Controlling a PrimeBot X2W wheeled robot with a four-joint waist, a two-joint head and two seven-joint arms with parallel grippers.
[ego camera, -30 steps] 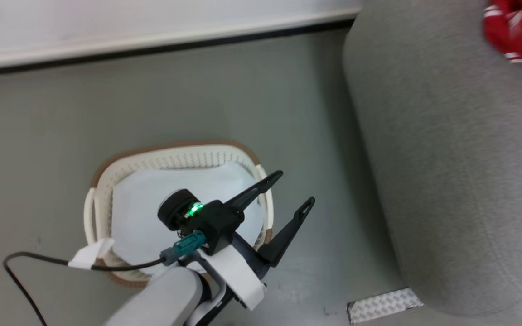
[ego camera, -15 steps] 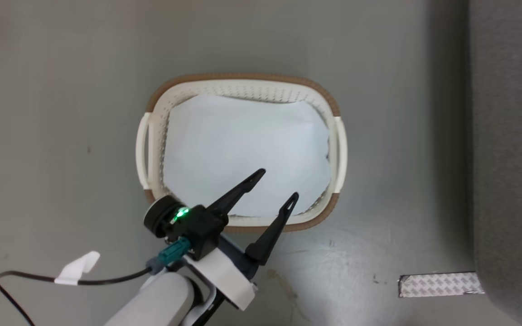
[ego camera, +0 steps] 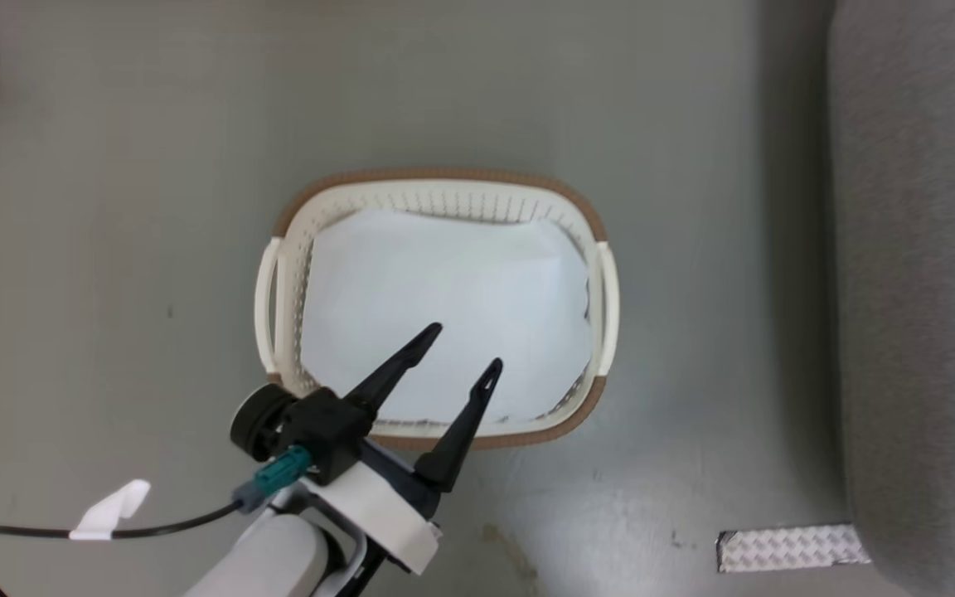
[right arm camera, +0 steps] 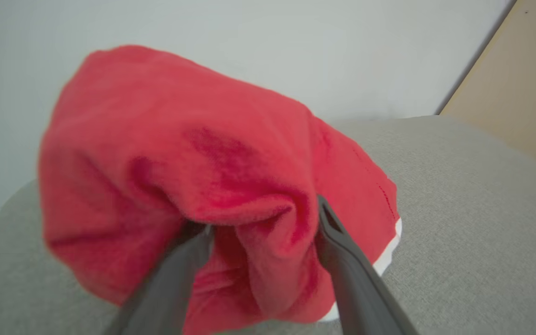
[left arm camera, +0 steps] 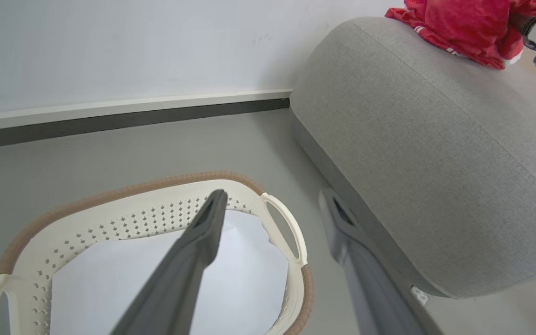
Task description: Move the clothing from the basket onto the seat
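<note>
1. The red garment [right arm camera: 179, 163] is sitting so close to the right wrist camera that it is blurring. You cannot tell what kind of garment it is. In the left wrist view [left arm camera: 463, 23] the top edge is cutting it off.
2. The right pincer [right arm camera: 263, 221] is standing with its fingers wide apart. A fold of the red cloth is bunching between them and touching both. You cannot tell whether the cloth is hanging from a finger or resting wholly on the seat [right arm camera: 472, 186].
3. The garment is showing bright red and fleecy, with a white trim [right arm camera: 389, 251] along one edge. It is lying crumpled on top of the seat [left arm camera: 435, 139], at the end near the wall [left arm camera: 133, 46].
4. The seat [ego camera: 917, 290] is showing light grey, coarse-woven and rounded. The head view's right edge is cutting it off.
5. The left pincer [ego camera: 465, 347] is gaping wide and holding nothing, hovering over the basket's near rim.
6. The basket [ego camera: 444, 177] is standing on the floor [ego camera: 113, 249] beside the seat, apart from it. It has cream perforated walls, a brown rim and white handles. A white sheet [ego camera: 444, 290] is covering its bottom; you cannot tell whether it is cloth or paper.
</note>
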